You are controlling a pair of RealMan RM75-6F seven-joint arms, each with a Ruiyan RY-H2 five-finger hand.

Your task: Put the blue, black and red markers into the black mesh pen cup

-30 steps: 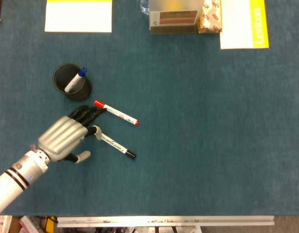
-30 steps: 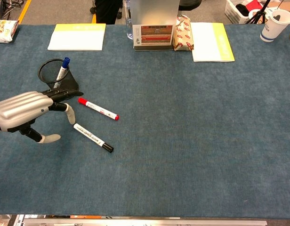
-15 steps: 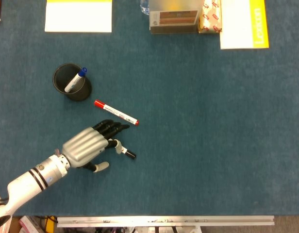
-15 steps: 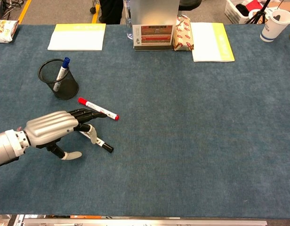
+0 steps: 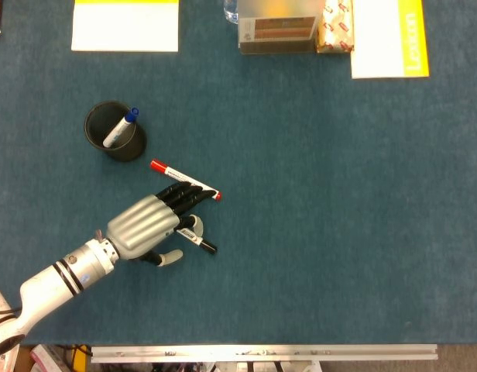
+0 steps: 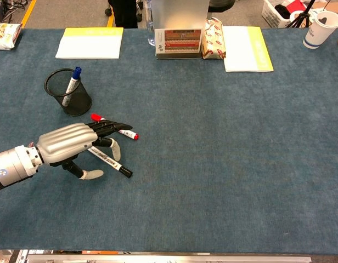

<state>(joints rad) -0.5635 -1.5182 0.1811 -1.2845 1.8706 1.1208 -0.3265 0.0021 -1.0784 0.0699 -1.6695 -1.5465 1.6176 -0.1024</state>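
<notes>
Black mesh pen cup stands upright and holds the blue marker. Just right of the cup lies the red marker; beyond it, the black marker. Left hand, fingers spread and holding nothing, hovers above both, evidently positioned for a pick.

We see the black mesh pen cup standing upright on the blue cloth, with the blue marker leaning inside it, blue cap up. Just below and right of the cup, the red marker lies flat, red cap toward the cup. Farther from the cup, the black marker lies flat, roughly parallel.
</notes>
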